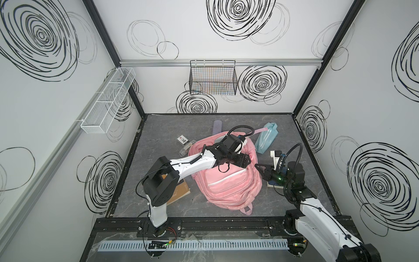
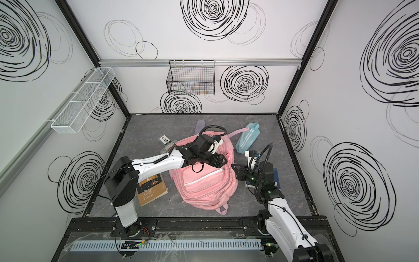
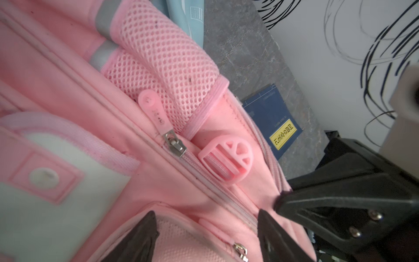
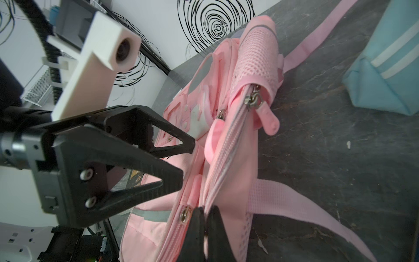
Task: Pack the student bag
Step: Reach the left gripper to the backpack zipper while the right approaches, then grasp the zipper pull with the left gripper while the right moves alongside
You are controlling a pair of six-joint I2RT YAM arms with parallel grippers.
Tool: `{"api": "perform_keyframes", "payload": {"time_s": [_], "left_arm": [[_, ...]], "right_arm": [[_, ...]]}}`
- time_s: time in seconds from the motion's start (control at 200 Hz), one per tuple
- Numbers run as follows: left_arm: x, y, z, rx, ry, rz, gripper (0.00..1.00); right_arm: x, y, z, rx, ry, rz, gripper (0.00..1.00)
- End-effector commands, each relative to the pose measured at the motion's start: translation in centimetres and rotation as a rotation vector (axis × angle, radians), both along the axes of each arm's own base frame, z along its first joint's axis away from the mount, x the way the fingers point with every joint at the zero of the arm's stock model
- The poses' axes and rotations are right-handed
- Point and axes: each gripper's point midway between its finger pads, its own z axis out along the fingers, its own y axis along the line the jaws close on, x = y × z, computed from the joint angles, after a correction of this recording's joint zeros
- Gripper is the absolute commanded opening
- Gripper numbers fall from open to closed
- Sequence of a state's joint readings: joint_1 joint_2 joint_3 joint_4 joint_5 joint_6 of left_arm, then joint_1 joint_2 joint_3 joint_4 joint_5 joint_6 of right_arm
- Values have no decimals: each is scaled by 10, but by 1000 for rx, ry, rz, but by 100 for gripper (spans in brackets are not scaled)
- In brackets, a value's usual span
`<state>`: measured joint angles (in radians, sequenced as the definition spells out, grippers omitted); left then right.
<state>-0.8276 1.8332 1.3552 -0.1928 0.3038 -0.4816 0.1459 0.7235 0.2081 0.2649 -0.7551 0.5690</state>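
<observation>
The student bag [image 1: 226,183] [image 2: 204,188], a large pink backpack, lies front up in the middle of the grey table. My left gripper [image 1: 247,159] [image 2: 224,158] hovers open over its upper end; in the left wrist view the left gripper [image 3: 207,217] straddles a zipped seam, with a metal zip slider [image 3: 174,146] and its pink tab a little ahead. My right gripper [image 1: 257,166] [image 4: 205,209] is at the bag's right edge, shut on a fold of pink fabric beside the zip line. The left gripper [image 4: 187,162] stands just beside it, holding nothing.
A light-blue pouch [image 1: 265,138] lies behind and right of the bag. A brown book [image 2: 152,192] lies under the left arm, a blue book [image 3: 272,115] under the right arm. A card [image 1: 182,140] and a grey case [image 1: 217,128] lie behind left. A wire basket [image 1: 213,79] hangs on the back wall.
</observation>
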Motion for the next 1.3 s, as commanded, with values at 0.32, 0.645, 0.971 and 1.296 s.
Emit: {"api": "perform_keyframes", "payload": {"time_s": [0.32,0.645,0.971,1.296], "left_arm": [[-1,-14,58,-348,98,-28,66],[-6,-14,62,-354,110,-53,70],[0,-7,51,-352,132,-30,52],[-1,-2,50,-390,158,-30,25]], "right_arm": [[-29,28,98,141,-386,185,0],[-30,42,92,79,-386,228,0],[-33,50,93,38,-422,240,0],[-26,43,85,0,-418,177,0]]}}
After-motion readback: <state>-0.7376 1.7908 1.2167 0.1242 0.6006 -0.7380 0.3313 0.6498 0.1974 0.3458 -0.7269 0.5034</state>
